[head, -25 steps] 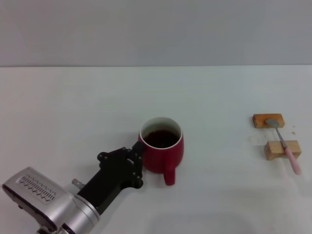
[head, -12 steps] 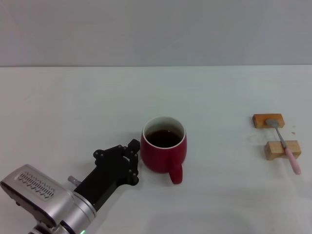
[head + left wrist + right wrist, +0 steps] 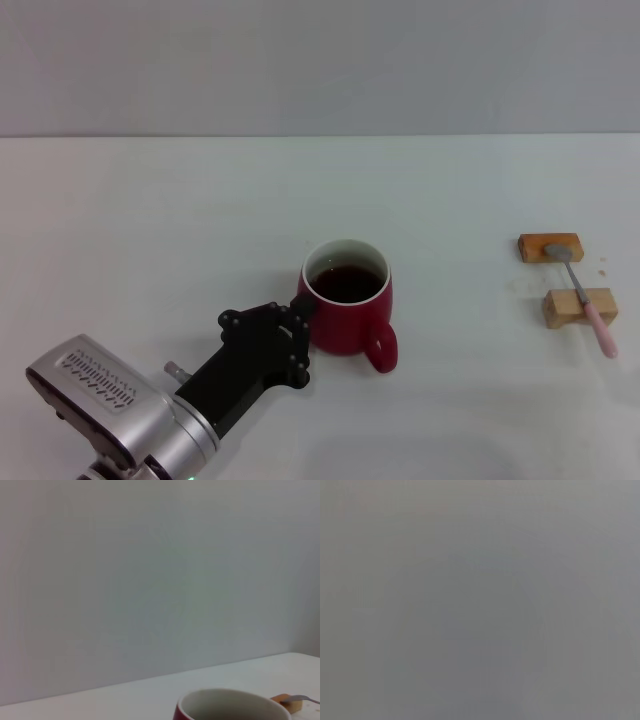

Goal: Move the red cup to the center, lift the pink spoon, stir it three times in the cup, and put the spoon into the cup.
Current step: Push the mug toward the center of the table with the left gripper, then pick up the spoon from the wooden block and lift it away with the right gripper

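Observation:
The red cup (image 3: 348, 312) stands near the table's middle with dark liquid inside and its handle pointing to the front right. My left gripper (image 3: 298, 325) is pressed against the cup's left side, and its black body and silver wrist run off to the lower left. The left wrist view catches the cup's rim (image 3: 231, 704). The pink spoon (image 3: 586, 302) lies far to the right across two wooden blocks, bowl on the far block (image 3: 550, 247) and handle over the near block (image 3: 578, 308). Its metal end (image 3: 306, 698) shows in the left wrist view. The right arm is out of view.
The white table (image 3: 150, 220) stretches wide around the cup, with a plain grey wall behind it. A few crumbs lie beside the blocks. The right wrist view shows only flat grey.
The cup has slid to the right and its handle has swung further right. My left gripper has travelled right with it, staying against the cup's left side. The spoon has not moved.

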{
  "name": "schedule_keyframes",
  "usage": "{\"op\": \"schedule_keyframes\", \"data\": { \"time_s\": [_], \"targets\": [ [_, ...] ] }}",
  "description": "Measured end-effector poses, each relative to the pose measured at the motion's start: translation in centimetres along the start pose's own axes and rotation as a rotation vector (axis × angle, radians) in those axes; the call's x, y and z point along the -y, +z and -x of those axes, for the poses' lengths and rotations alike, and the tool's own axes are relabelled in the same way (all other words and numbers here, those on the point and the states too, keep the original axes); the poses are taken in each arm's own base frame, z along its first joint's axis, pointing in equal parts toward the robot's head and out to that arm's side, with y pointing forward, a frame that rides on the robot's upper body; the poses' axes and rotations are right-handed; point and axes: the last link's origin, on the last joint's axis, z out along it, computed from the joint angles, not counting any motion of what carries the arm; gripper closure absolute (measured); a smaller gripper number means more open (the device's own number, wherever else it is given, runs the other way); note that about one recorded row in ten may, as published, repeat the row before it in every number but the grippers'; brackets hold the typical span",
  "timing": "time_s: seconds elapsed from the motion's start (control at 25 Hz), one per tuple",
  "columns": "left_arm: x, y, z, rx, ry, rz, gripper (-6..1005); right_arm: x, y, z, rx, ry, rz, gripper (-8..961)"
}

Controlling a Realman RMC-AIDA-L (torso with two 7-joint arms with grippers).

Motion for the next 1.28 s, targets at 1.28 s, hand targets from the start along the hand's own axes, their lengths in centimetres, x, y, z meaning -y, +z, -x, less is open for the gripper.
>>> {"op": "schedule_keyframes", "data": {
  "time_s": [1.28],
  "targets": [
    [8.3,-10.4,0.4,-0.129,0.018,-0.568,852,0.5,-1.3,-1.3,-0.123,-0.009,-0.042,238]
  ]
}}
